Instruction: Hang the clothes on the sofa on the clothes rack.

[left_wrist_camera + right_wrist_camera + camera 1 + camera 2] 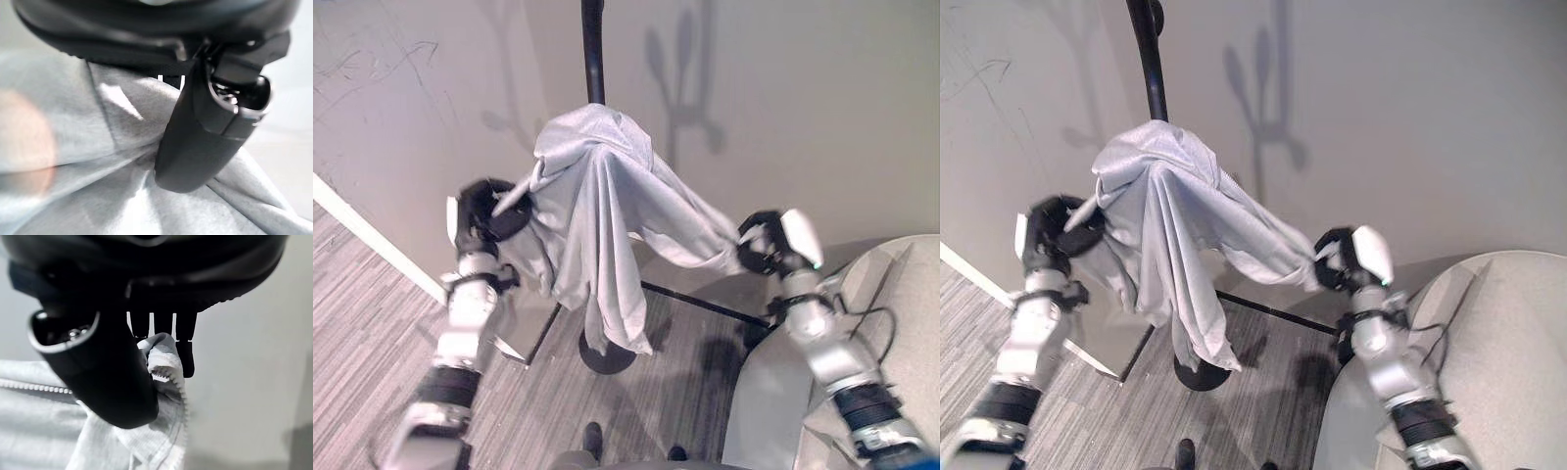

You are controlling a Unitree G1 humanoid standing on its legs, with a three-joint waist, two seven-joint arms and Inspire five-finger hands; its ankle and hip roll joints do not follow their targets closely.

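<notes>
1. A black rack (593,49) stands upright against a pale wall (803,98), its pole rising from a round dark base (607,354) on the floor.
2. A light grey garment (597,211) is draped over the rack, bunched at the top around the pole and hanging down in loose folds almost to the base.
3. The left hand (487,213) is raised at the garment's left side, level with its upper half. Its fingers and thumb are curled into the cloth, pinching a fold.
4. In the left wrist view the thumb (195,142) presses down against grey fabric (98,161), which spreads beneath and around it.
5. The right hand (766,245) is raised at the garment's right side, a little lower than the left. It holds the end of a long stretch of cloth pulled out sideways from the rack.
6. In the right wrist view the thumb (105,382) and fingers (185,350) are closed on a gathered hem, with a zip edge (164,377) showing between them.
7. The cloth between the rack and the right hand is drawn taut and slopes downward toward the hand.
8. A pale grey sofa (901,323) curves in at the lower right, beside the right arm.
9. The floor (372,313) is striped grey carpet, with a white skirting board (372,235) running along the wall at left.
</notes>
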